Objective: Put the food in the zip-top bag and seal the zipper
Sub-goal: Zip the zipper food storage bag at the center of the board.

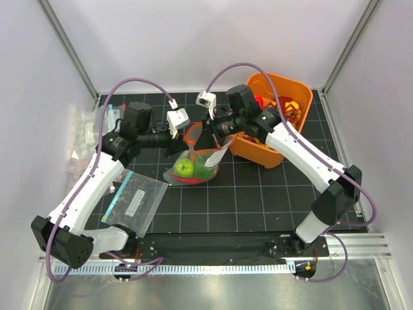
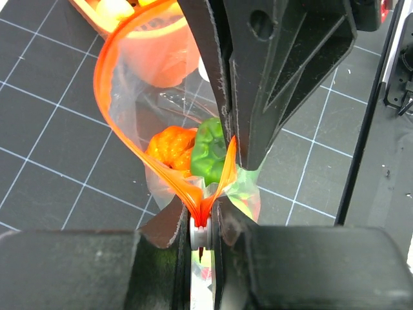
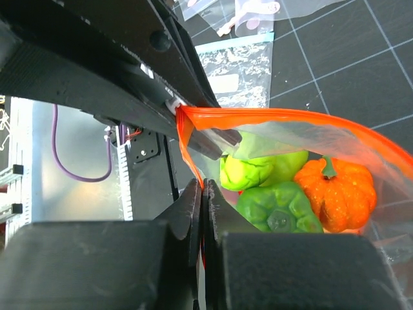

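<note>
The zip-top bag (image 1: 193, 163) sits at the middle of the table (image 1: 258, 194), held up by its mouth, with the food (image 1: 186, 169) already in its belly; among it we make out a green pepper (image 3: 277, 206) and an orange pumpkin (image 3: 339, 190). The zipper (image 2: 106, 90) is not sealed and gapes in a wide loop. Both grippers are clamped on it, close together at one end. The left gripper (image 2: 203, 226) pinches where the two strands meet, and the right gripper (image 3: 203, 194) nips the edge just beside it. From that pinch the zipper's long axis runs off toward the orange bin (image 1: 284, 84), so we judge the closing stroke must go that way, on the right arm's side. The left wrist view shows the strands meeting, which the top view hides under the grippers; the right wrist view shows the contents best
</note>
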Robot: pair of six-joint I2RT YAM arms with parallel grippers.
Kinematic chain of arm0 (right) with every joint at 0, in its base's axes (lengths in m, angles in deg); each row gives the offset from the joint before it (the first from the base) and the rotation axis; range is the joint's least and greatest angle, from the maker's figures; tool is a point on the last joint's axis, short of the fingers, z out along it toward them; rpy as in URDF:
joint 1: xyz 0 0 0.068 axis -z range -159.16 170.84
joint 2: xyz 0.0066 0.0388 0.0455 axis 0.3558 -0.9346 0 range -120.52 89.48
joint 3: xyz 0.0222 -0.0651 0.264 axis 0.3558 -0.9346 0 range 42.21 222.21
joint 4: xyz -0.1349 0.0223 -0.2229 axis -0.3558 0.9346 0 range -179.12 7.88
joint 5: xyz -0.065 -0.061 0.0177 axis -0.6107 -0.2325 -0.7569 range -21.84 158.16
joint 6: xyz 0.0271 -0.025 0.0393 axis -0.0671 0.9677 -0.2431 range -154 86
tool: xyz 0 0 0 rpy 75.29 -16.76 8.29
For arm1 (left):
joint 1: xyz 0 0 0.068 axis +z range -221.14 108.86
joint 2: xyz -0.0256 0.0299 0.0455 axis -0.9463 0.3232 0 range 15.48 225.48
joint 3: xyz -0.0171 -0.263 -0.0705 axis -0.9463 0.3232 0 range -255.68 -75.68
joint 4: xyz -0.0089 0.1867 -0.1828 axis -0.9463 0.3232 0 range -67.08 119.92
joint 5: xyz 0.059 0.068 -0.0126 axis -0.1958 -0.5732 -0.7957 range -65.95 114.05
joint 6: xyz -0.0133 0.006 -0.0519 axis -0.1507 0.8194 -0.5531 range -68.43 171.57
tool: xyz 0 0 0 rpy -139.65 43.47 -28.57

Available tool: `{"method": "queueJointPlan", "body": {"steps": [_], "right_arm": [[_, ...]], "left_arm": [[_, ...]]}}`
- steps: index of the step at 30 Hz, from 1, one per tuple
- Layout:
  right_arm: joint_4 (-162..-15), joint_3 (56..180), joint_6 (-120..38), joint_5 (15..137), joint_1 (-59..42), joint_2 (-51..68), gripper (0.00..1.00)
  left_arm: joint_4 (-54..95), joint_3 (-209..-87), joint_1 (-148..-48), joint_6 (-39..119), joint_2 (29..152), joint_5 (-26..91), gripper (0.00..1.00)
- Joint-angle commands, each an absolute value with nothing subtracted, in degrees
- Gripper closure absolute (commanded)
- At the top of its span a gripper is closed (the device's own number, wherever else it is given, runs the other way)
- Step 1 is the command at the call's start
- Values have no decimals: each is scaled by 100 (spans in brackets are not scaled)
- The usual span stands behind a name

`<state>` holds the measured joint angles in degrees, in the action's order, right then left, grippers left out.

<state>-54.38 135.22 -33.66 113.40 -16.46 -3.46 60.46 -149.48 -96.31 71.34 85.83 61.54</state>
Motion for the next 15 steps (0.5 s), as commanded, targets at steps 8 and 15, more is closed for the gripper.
{"method": "queueJointPlan", "body": {"steps": [8, 15], "right_arm": [[-7028, 12836, -4699, 10877, -1651, 501, 99], [-8349, 12342, -5729, 10464, -1651, 827, 99]], "left_arm": [[4807, -14521, -9663, 6248, 8062, 5938, 50], [3927, -13800, -9619, 5641, 7516, 5675, 49]]}}
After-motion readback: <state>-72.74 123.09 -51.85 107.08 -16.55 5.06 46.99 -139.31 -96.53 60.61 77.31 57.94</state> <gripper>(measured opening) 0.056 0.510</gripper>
